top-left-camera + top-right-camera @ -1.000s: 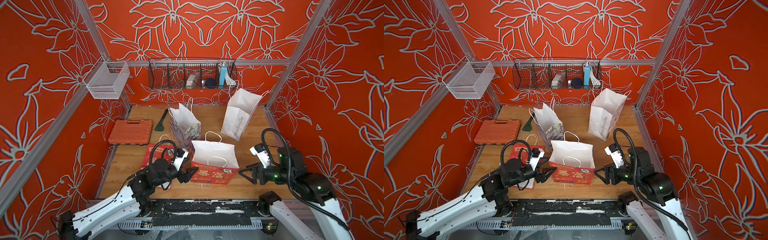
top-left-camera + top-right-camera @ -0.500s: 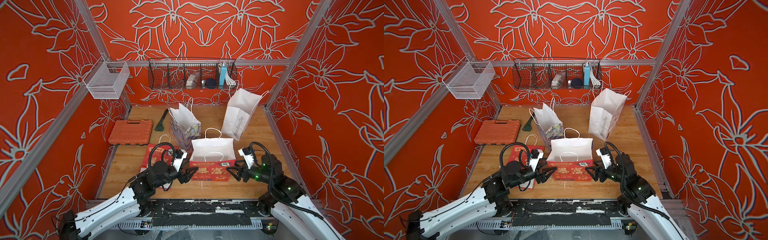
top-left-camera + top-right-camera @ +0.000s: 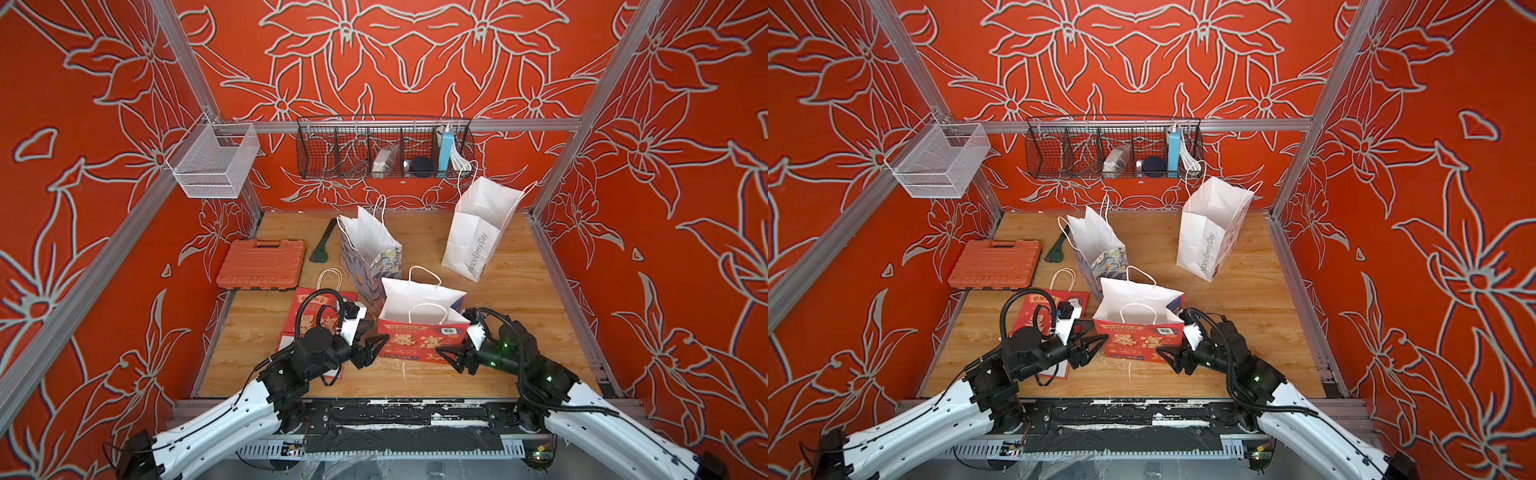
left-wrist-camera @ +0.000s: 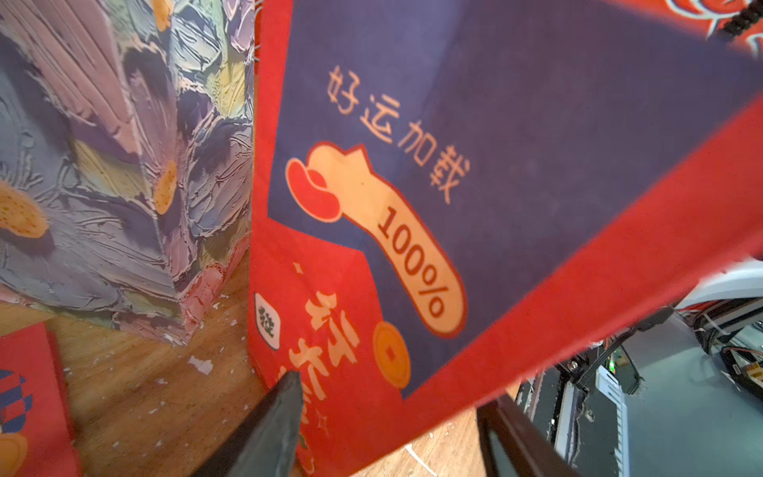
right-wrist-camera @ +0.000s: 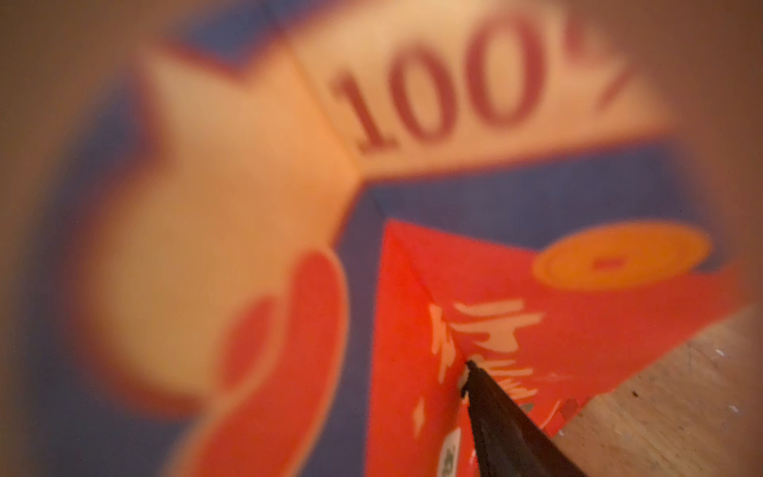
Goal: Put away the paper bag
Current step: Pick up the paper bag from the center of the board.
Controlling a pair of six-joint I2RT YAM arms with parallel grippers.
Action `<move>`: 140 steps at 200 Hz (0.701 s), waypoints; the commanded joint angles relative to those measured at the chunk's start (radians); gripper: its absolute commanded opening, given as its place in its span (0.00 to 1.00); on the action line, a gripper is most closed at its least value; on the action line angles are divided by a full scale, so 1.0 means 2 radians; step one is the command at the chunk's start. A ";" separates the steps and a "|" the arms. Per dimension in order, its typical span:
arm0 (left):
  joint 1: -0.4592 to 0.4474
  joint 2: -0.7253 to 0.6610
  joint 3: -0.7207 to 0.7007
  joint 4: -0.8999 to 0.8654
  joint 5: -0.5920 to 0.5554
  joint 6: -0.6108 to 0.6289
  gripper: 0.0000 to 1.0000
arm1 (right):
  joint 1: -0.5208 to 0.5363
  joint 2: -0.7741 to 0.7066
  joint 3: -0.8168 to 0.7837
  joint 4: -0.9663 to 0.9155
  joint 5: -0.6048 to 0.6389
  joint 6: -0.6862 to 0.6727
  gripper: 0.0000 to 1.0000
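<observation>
- One paper bag [image 3: 415, 347], standing open at the near middle of my table [image 3: 519, 299], just beside a floral bag [image 3: 374, 257].
- Finish: red front with pale characters, navy side panels marked "100%", white inside, two white cord handles.
- My left gripper [image 3: 374, 351]: jaws spread, bag's lower left corner between them.
- My right gripper [image 3: 448, 360]: jaws spread at the lower right side; one fingertip [image 5: 475, 371] touches the fold.

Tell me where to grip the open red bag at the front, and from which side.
Probably best: take the red bag by its narrow end panels, left gripper from its left, right gripper from its right. It stands upright and open, and those ends face the arms.
</observation>
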 commanded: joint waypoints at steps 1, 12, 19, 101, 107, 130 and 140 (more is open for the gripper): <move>0.007 0.017 0.000 0.015 -0.003 0.003 0.66 | 0.002 -0.022 -0.003 0.028 0.058 -0.014 0.74; 0.011 0.029 0.001 0.029 0.006 0.006 0.66 | 0.002 -0.038 -0.006 0.015 0.073 -0.005 0.74; 0.016 0.037 0.001 0.037 0.013 0.006 0.66 | 0.002 -0.048 -0.009 0.006 0.080 0.003 0.74; 0.041 0.129 -0.011 0.129 0.151 -0.028 0.69 | 0.011 -0.056 -0.007 0.043 0.052 -0.007 0.70; 0.041 0.134 -0.020 0.149 0.153 -0.042 0.70 | 0.011 -0.051 -0.007 0.048 0.053 -0.008 0.70; 0.041 0.137 -0.036 0.163 0.134 -0.070 0.75 | 0.011 -0.034 -0.004 0.053 0.056 -0.012 0.70; 0.041 0.129 -0.041 0.145 0.104 -0.078 0.82 | 0.011 -0.031 -0.001 0.046 0.057 -0.013 0.70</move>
